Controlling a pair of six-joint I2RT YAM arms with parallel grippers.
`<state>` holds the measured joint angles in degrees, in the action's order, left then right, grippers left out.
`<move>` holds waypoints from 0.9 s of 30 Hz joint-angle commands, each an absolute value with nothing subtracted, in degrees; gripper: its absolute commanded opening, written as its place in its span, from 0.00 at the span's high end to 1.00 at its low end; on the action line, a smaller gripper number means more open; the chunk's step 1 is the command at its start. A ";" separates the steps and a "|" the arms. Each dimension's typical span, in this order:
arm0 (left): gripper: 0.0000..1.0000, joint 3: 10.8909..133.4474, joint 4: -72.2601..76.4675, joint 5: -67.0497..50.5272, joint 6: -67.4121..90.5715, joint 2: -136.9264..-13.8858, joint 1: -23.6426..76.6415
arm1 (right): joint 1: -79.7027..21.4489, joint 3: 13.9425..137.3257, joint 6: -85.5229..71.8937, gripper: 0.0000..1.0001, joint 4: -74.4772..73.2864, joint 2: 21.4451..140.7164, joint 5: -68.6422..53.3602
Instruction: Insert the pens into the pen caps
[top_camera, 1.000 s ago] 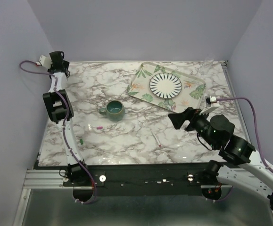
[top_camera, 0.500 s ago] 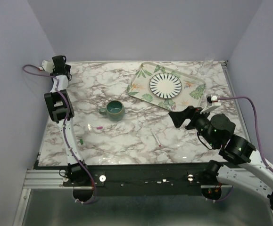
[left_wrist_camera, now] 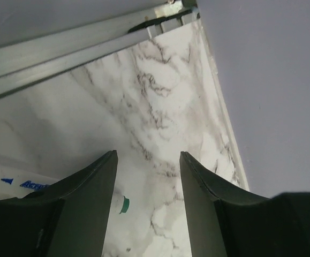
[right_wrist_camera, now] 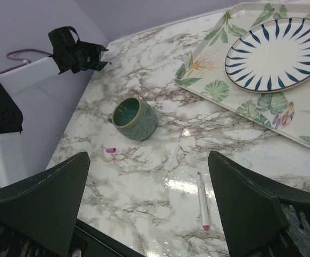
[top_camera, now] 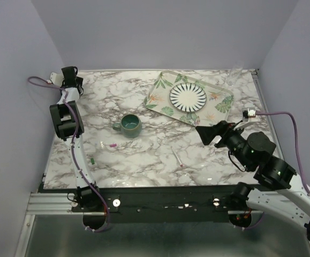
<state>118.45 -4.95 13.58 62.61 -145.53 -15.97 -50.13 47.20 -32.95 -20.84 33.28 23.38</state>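
Marble-patterned tabletop (top_camera: 144,166) is seen bearing two thin whitish stick pens (top_camera: 177,158), one by the left gripper's fingers and one laid near the front edge, right of centre. A tiny pink-purple tube cap (top_camera: 113,145) and a tiny green tube cap (top_camera: 92,159) are laid well apart from it, left of a glazed green cup (top_camera: 130,125). The left gripper (left_wrist_camera: 147,155) is low at the far left corner, jaws parted, nothing held. The right gripper (right_wrist_camera: 148,156) is spread wide and empty.

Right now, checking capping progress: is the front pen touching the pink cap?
Apart. The right wrist view shows the pen lying well right of the pink cap, with bare marble tabletop between them.
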 commanded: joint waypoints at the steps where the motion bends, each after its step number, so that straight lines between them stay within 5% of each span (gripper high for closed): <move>1: 0.40 110.14 -10.46 12.66 62.76 -139.94 -14.94 | -49.83 50.01 -32.87 0.00 -24.25 31.99 24.35; 15: 0.39 82.00 -11.69 10.10 59.52 -120.16 -10.11 | -49.75 50.45 -35.33 0.00 -30.32 25.49 18.81; 21: 0.39 96.81 -25.64 18.26 51.25 -119.79 -9.75 | -49.75 47.99 -36.47 0.01 -30.41 21.11 16.17; 27: 0.43 120.53 -48.06 27.51 54.75 -132.17 -9.84 | -49.83 46.40 -36.21 0.04 -27.86 18.99 14.94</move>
<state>107.02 -30.81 18.81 54.48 -124.73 -9.63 -50.13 47.68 -35.99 -28.71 20.21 17.08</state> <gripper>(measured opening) 0.570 0.972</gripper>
